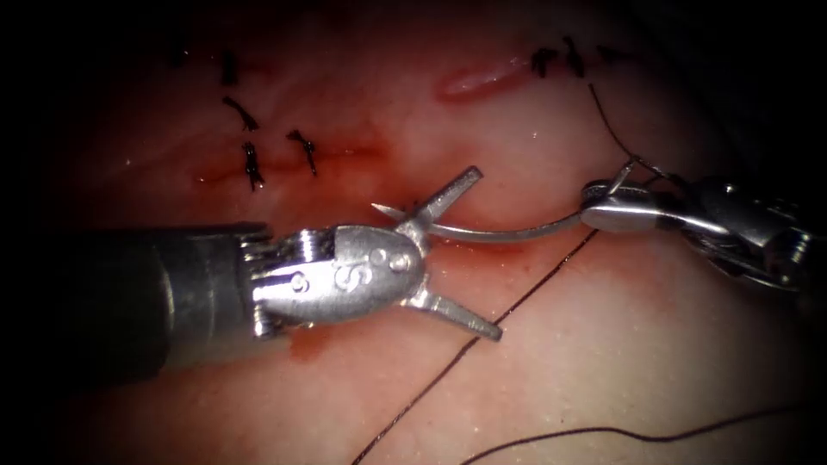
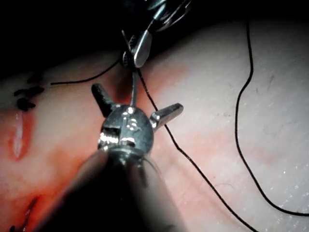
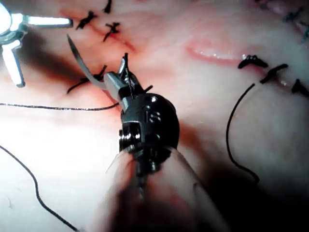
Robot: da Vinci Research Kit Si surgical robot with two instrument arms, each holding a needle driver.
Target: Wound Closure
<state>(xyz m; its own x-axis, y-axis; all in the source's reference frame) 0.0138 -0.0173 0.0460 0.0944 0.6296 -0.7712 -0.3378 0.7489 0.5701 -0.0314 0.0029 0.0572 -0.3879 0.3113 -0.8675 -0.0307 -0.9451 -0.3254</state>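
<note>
The left tool (image 1: pixel 448 250) stands with its two ribbed steel jaws spread wide and holds nothing; the pointed end of the needle (image 1: pixel 495 232) sticks out beyond the upper one. The needle is a thin, bright curved wire, free above the wet, glossy tissue (image 1: pixel 603 344), not in it. The right tool (image 1: pixel 620 211) has its smooth jaws closed on the needle near its tail end. Dark thread (image 1: pixel 517 301) runs across the pale tissue. Knotted black stitches (image 1: pixel 251 164) sit on the left.

Endoscope: above/front, close on tissue (image 1: pixel 603 344). Wrist cams look down own shafts, v. close; all share needle (image 1: pixel 508 231).
</note>
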